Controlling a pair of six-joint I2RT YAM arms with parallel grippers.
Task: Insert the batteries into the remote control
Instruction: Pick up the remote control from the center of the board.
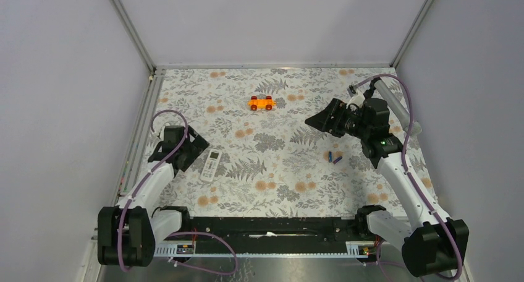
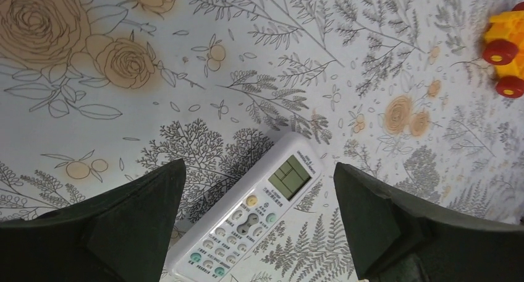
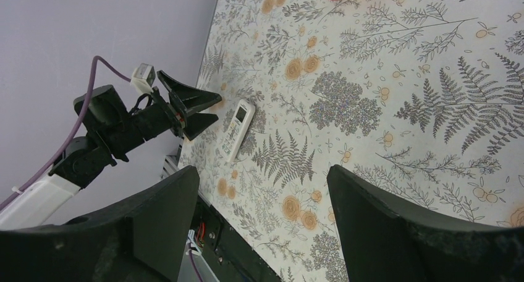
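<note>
The left pincer [image 1: 196, 145] is wide open and holds nothing. It hangs just over the white remote [image 1: 211, 166], and in its own camera the two dark fingers [image 2: 142, 220] stand on either side of the remote [image 2: 253, 220] without touching it. The remote lies flat at about 9 o'clock on the flowery table [image 1: 278, 189], with its little screen and buttons facing up, so the place for the batteries is underneath and I cannot see it. The right pincer [image 1: 318, 122] is open and empty too, up in the air on the other side. The two small batteries [image 1: 334, 158] lie side by side on the table at about 3 o'clock, just past the right pincer at its 5 o'clock, and well apart from the remote. An orange toy car [image 1: 261, 102] sits near 12 o'clock and has no part in this. So I think the job has hardly begun: no battery is picked up, and none is in the remote. What is left, I guess, is to grab the remote, turn it over, open the back, and put both batteries in.
</note>
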